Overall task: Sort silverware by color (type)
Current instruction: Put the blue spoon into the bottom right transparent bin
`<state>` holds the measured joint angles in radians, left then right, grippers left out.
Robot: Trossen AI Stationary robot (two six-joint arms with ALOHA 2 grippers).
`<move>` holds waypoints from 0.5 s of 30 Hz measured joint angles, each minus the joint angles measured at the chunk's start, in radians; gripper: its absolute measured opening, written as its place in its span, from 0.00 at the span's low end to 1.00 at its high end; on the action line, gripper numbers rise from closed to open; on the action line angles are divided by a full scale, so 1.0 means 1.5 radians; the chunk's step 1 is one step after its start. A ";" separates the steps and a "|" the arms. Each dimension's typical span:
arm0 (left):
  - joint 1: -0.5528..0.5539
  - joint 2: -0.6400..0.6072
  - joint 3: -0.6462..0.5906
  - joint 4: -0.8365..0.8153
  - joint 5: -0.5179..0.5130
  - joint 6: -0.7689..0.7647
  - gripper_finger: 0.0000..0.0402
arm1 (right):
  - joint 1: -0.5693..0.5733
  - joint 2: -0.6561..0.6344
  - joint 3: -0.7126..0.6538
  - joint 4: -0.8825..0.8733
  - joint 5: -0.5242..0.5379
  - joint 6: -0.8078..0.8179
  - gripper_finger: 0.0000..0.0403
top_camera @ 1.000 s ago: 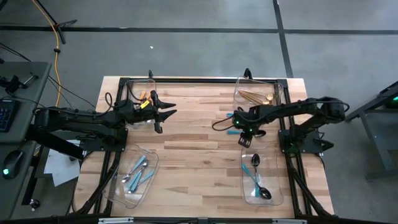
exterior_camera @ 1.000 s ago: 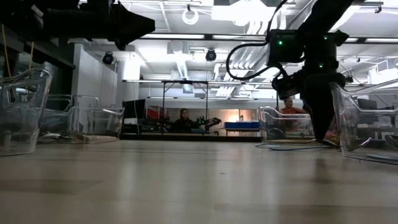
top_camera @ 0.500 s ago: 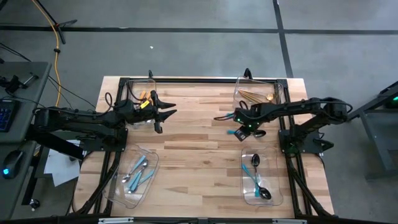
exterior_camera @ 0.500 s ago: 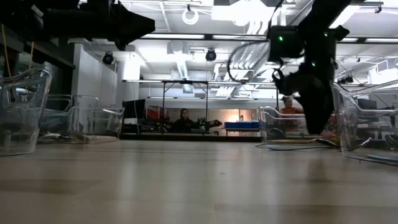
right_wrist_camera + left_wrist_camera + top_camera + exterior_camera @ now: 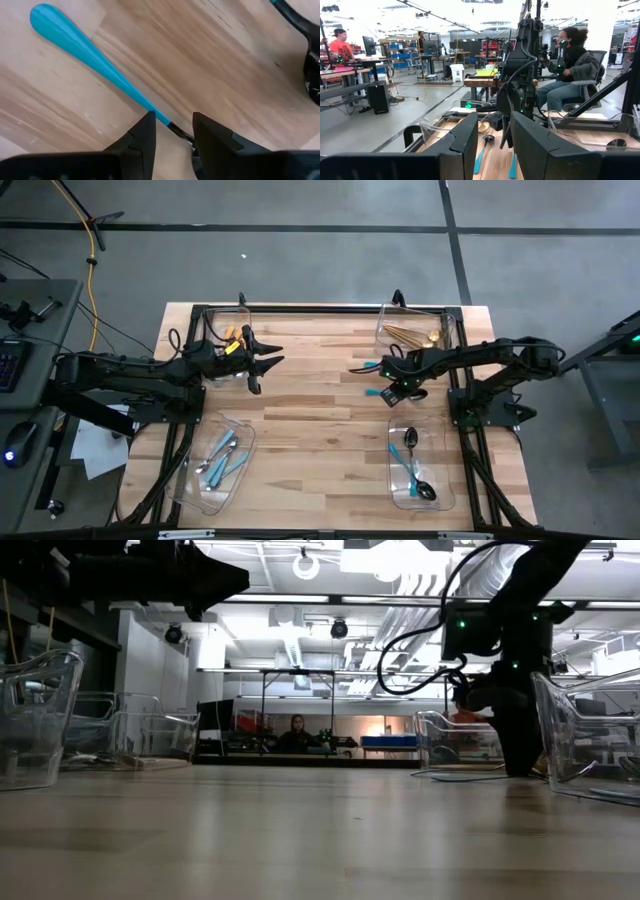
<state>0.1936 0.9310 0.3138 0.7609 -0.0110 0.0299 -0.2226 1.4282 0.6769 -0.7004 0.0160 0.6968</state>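
Silverware is mostly sorted into 4 bins; I see 2 teal-handled pieces (image 5: 95,57) left on the table (image 5: 300,410), the neck of one between my right gripper's (image 5: 172,131) narrow fingers. Left gripper (image 5: 262,364) hovers by the far-left bin (image 5: 243,313), fingers parted, holding nothing.

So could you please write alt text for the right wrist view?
The right gripper points down at the wooden table, its fingers astride the dark neck of a teal-handled utensil lying flat.
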 joint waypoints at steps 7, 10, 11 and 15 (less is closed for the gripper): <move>0.000 0.000 0.000 0.000 0.000 0.000 0.26 | 0.000 -0.001 -0.003 0.005 0.010 -0.035 0.28; 0.000 0.000 0.000 0.000 0.000 0.000 0.26 | 0.000 -0.001 -0.004 0.010 0.011 -0.057 0.28; 0.000 0.000 0.000 0.000 0.000 0.000 0.26 | 0.000 -0.001 -0.004 0.010 0.008 -0.068 0.28; 0.000 0.000 0.000 0.000 0.000 0.000 0.26 | 0.000 -0.001 -0.004 0.009 -0.006 -0.133 0.28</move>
<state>0.1938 0.9311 0.3138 0.7605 -0.0109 0.0297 -0.2230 1.4273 0.6708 -0.6869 0.0064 0.4976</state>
